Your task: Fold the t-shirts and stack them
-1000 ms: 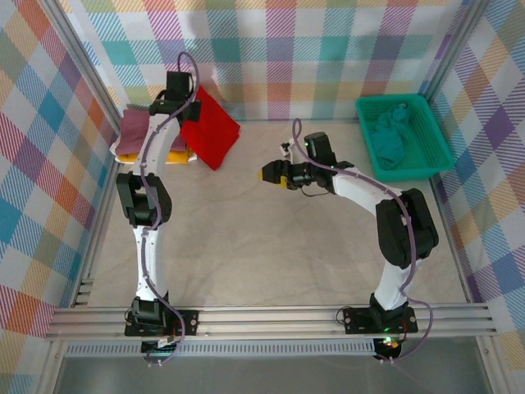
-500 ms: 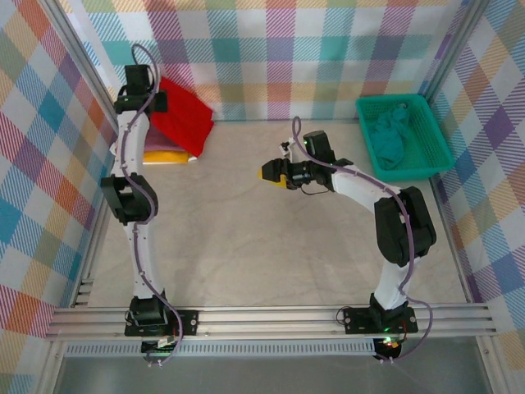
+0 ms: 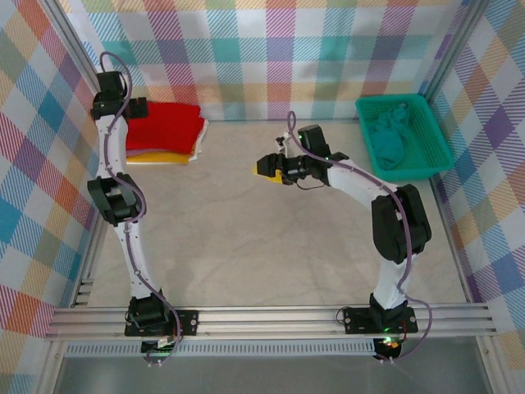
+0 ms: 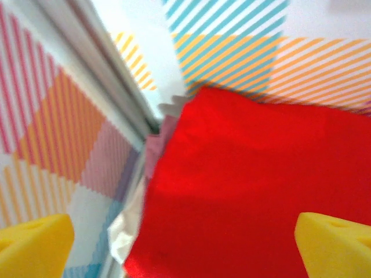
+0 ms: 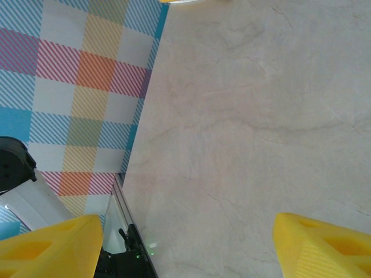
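The red shirt (image 3: pixel 164 127) lies folded atop a stack at the desk's (image 3: pixel 262 246) 10 o'clock corner. A yellow shirt (image 3: pixel 157 156), a mauve shirt (image 4: pixel 164 136) and a white shirt (image 4: pixel 123 234) peek out beneath. The left claw (image 4: pixel 185 243) hangs over it, spread wide, gripping nothing. The right claw (image 3: pixel 267 168), also wide and empty, hovers over bare desk near centre. A teal shirt (image 3: pixel 390 135) sits bunched in the basket (image 3: pixel 414 174) at 2 o'clock.

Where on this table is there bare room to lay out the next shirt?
The widest bare table is the middle and near half, nearer than the right gripper. Crowded: the far-left corner, where the red t-shirt tops the folded pile, and the far-right corner, with the teal basket.
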Robot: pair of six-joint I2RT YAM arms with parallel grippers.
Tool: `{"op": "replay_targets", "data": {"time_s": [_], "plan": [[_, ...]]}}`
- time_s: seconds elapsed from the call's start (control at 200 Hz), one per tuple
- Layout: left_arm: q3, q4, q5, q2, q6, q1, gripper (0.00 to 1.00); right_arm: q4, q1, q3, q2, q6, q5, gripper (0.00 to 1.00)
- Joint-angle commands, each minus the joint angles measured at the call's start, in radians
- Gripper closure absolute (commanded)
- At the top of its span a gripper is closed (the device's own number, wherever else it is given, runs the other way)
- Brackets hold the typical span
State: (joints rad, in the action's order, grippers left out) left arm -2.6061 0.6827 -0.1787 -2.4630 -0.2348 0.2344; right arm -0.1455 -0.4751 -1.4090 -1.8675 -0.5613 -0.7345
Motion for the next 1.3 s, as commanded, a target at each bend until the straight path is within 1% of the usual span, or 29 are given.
{"op": "replay_targets", "data": {"time_s": [0.0, 0.035, 0.065, 0.14, 0.205, 0.28, 0.365, 0.46, 0.485, 0.53, 0.57, 0.635, 0.685, 0.73, 0.79, 0.845, 0.87, 0.91, 0.99, 1.035, 1.09, 1.17, 1.22, 1.265, 1.295], "plan": [[0.023, -0.017, -0.209, 0.09, 0.028, 0.009, 0.0, -0.04, -0.007, -0.045, 0.004, 0.037, 0.022, 0.22], [0.047, -0.022, -0.245, 0.128, 0.045, 0.013, 0.0, -0.045, -0.007, -0.043, 0.012, 0.048, 0.038, 0.21], [0.071, -0.024, -0.249, 0.164, 0.063, 0.02, 0.0, -0.05, -0.007, -0.041, 0.019, 0.057, 0.051, 0.21], [0.16, -0.048, -0.21, 0.28, 0.11, 0.034, 0.0, -0.069, -0.006, -0.037, 0.042, 0.085, 0.091, 0.2], [0.28, -0.088, -0.123, 0.396, 0.131, 0.033, 0.0, -0.082, -0.006, -0.025, 0.071, 0.115, 0.15, 0.18], [0.444, -0.144, 0.005, 0.547, 0.2, 0.033, 0.0, -0.094, -0.007, -0.004, 0.116, 0.168, 0.243, 0.16], [0.68, -0.245, 0.166, 0.741, 0.298, 0.022, 0.0, -0.112, -0.005, 0.02, 0.177, 0.225, 0.405, 0.13], [0.97, -0.364, 0.285, 0.97, 0.417, -0.014, 0.0, -0.068, -0.001, 0.095, 0.269, 0.297, 0.584, 0.04], [1.057, -0.394, 0.292, 1.033, 0.446, -0.033, 0.0, -0.053, 0.002, 0.118, 0.296, 0.315, 0.628, 0.03], [1.223, -0.504, 0.3, 1.144, 0.482, -0.078, 0.0, -0.022, 0.01, 0.167, 0.348, 0.342, 0.711, 0.0], [1.375, -0.588, 0.271, 1.245, 0.498, -0.138, 0.0, 0.01, 0.016, 0.221, 0.398, 0.362, 0.798, 0.0], [1.619, -0.736, 0.164, 1.375, 0.495, -0.248, 0.0, 0.073, 0.032, 0.327, 0.484, 0.389, 0.935, 0.0], [1.774, -0.825, 0.059, 1.431, 0.484, -0.317, 0.0, 0.138, 0.049, 0.424, 0.562, 0.416, 1.015, 0.0], [1.883, -0.879, 0.033, 1.444, 0.467, -0.34, 0.0, 0.211, 0.065, 0.526, 0.627, 0.466, 1.074, 0.0], [1.96, -0.844, 0.003, 1.435, 0.48, -0.342, 0.0, 0.324, 0.087, 0.665, 0.691, 0.543, 1.149, 0.0], [2.034, -0.868, 0.01, 1.414, 0.397, -0.36, 0.0, 0.382, 0.121, 0.766, 0.724, 0.579, 1.178, 0.01], [2.067, -0.887, -0.003, 1.41, 0.359, -0.371, 0.0, 0.388, 0.142, 0.8, 0.733, 0.579, 1.181, 0.0], [2.114, -0.93, -0.043, 1.409, 0.334, -0.382, 0.0, 0.383, 0.178, 0.84, 0.74, 0.554, 1.183, 0.0], [2.218, -1.093, -0.082, 1.386, 0.27, -0.382, 0.0, 0.421, 0.253, 0.91, 0.737, 0.512, 1.106, 0.0], [2.253, -1.175, -0.108, 1.353, 0.225, -0.38, 0.0, 0.494, 0.287, 0.956, 0.725, 0.506, 1.076, 0.0], [2.252, -1.242, -0.126, 1.288, 0.181, -0.378, 0.0, 0.585, 0.324, 0.999, 0.699, 0.509, 1.025, 0.0], [2.236, -1.316, -0.07, 1.191, 0.136, -0.362, 0.0, 0.674, 0.369, 1.013, 0.638, 0.525, 0.948, 0.0], [2.206, -1.297, -0.06, 1.144, 0.172, -0.343, 0.0, 0.724, 0.382, 1.008, 0.587, 0.541, 0.933, 0.0], [2.208, -1.345, -0.005, 1.097, 0.196, -0.321, 0.0, 0.767, 0.394, 1.007, 0.544, 0.546, 0.913, 0.0], [2.21, -1.384, 0.005, 1.068, 0.21, -0.317, 0.0, 0.842, 0.4, 1.013, 0.515, 0.551, 0.89, 0.0]]}}
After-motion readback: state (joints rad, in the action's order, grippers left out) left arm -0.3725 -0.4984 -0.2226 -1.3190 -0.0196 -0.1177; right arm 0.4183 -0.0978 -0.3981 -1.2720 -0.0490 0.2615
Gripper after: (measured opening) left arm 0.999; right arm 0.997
